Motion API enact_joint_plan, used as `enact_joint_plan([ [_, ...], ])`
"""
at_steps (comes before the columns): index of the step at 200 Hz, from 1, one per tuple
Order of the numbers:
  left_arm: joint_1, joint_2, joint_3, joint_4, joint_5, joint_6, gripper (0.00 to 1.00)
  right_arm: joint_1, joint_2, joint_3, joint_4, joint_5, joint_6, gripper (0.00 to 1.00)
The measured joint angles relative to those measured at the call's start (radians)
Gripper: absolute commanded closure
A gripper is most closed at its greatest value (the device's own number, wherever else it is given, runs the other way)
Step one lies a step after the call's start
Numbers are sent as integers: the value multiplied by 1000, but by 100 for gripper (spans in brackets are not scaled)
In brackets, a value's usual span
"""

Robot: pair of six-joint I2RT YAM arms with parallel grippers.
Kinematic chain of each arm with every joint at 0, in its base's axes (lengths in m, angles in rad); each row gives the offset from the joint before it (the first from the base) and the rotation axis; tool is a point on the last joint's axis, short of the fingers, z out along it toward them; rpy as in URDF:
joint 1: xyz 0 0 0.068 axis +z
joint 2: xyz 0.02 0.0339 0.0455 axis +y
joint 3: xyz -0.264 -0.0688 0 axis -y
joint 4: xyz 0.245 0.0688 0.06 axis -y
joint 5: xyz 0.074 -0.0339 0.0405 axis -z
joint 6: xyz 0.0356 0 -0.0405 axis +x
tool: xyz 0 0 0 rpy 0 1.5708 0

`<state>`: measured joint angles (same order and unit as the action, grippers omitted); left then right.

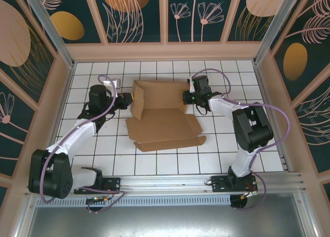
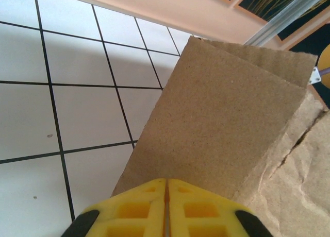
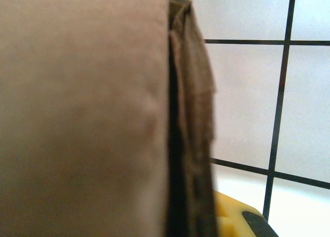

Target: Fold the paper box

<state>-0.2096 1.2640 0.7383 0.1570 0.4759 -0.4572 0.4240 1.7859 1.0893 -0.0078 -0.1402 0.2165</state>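
The paper box (image 1: 164, 124) lies in the middle of the white tiled tabletop (image 1: 227, 144), partly folded. Its back panel and two short side walls stand up, while the front flap lies flat toward the arms.

The left fingers (image 1: 128, 99) are at the outer face of the box's left side wall. In the left wrist view these yellow fingers (image 2: 134, 214) are pressed together with only a thin seam between them. The brown cardboard (image 2: 221, 123) rises straight out from their tips and leans over the tiles. Whether its edge is pinched in that seam I cannot tell.

The right fingers (image 1: 186, 98) sit at the right side wall. In the right wrist view the cardboard (image 3: 82, 113) stands edge-on very close to the camera and is blurred. One yellow finger (image 3: 229, 216) lies just beside its outer face. The other finger is hidden behind the wall, and this pair is clenched on the wall.
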Motion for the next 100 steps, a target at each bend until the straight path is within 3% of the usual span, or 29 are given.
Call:
enact_joint_plan([
  [47, 0, -11, 0, -10, 11, 12, 76, -6, 2, 0, 1, -10, 0, 100],
  [100, 0, -37, 0, -14, 14, 18, 81, -11, 4, 0, 2, -15, 3, 100],
])
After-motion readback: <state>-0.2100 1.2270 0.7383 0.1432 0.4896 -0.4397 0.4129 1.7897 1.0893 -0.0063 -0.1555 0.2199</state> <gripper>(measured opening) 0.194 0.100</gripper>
